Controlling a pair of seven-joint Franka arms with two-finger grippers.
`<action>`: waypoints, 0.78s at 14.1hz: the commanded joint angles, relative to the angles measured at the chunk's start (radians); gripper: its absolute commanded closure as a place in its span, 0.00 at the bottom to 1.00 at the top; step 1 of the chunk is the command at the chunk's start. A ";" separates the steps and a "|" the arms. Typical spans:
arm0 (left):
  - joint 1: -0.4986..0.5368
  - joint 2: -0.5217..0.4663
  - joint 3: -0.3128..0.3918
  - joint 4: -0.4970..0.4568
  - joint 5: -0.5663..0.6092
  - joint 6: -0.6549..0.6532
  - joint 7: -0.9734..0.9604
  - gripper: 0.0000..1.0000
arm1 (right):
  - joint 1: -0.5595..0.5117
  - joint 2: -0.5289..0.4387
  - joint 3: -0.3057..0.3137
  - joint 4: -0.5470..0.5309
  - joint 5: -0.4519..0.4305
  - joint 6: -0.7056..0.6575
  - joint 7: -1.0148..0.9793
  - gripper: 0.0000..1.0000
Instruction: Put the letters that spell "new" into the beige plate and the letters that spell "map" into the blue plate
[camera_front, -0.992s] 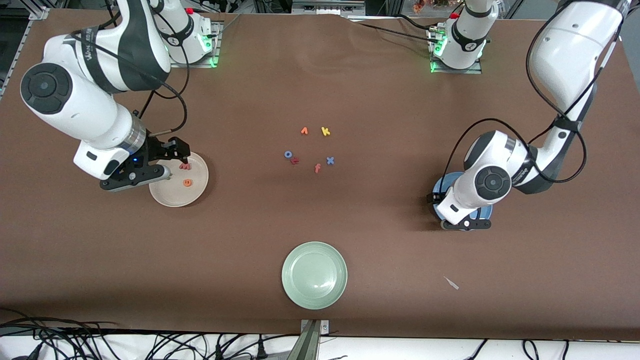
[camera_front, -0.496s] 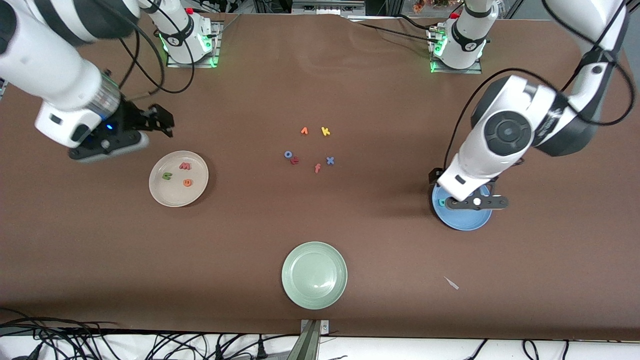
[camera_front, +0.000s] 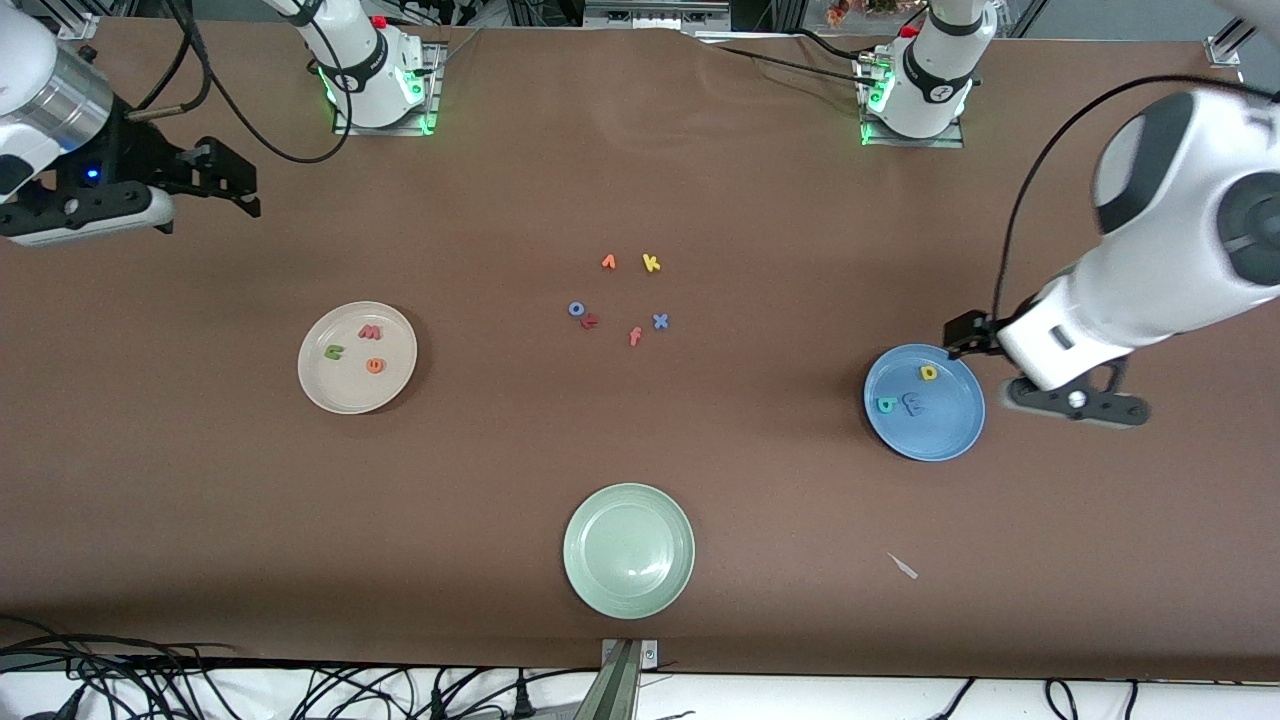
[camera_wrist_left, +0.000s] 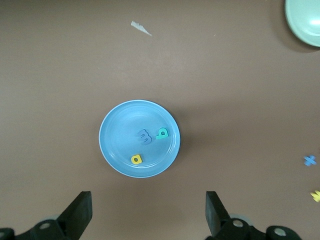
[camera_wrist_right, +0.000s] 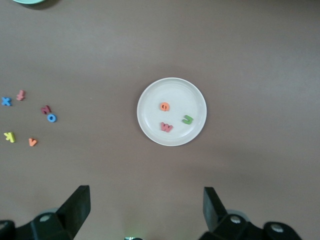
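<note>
The beige plate (camera_front: 345, 392) (camera_wrist_right: 170, 88) holds the red-pink w (camera_front: 370, 331) (camera_wrist_right: 166, 127), the green n (camera_front: 334, 351) (camera_wrist_right: 187, 119) and the orange e (camera_front: 374, 365) (camera_wrist_right: 165, 106). The blue plate (camera_front: 940, 435) (camera_wrist_left: 120, 135) holds the yellow a (camera_front: 928, 373) (camera_wrist_left: 136, 159), the teal p (camera_front: 886, 404) (camera_wrist_left: 162, 133) and the periwinkle m (camera_front: 912, 403) (camera_wrist_left: 144, 136). My right gripper (camera_front: 235, 180) (camera_wrist_right: 145, 205) hangs open and empty, high over bare table toward the right arm's end. My left gripper (camera_front: 975, 335) (camera_wrist_left: 149, 210) is open and empty, raised beside the blue plate.
Several loose letters lie mid-table: an orange v (camera_front: 608, 262), yellow k (camera_front: 651, 263), blue o (camera_front: 577, 309), dark red letter (camera_front: 590, 321), pink f (camera_front: 634, 336) and blue x (camera_front: 660, 321). A pale green plate (camera_front: 628, 590) sits nearest the front camera. A white scrap (camera_front: 903, 566) lies nearby.
Both arms rose and drew away from their plates toward the table's ends. The left arm no longer covers the blue plate, so its three letters show. Both grippers stayed open.
</note>
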 joint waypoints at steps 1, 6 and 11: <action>-0.111 -0.156 0.194 -0.086 -0.124 -0.007 0.059 0.00 | -0.010 -0.002 0.021 -0.012 -0.042 0.005 -0.008 0.00; -0.245 -0.330 0.334 -0.292 -0.121 0.050 0.056 0.00 | -0.006 0.001 0.021 -0.005 -0.048 0.005 -0.013 0.00; -0.257 -0.350 0.343 -0.309 -0.084 0.061 0.056 0.00 | -0.012 0.005 0.018 0.008 -0.049 0.005 -0.009 0.00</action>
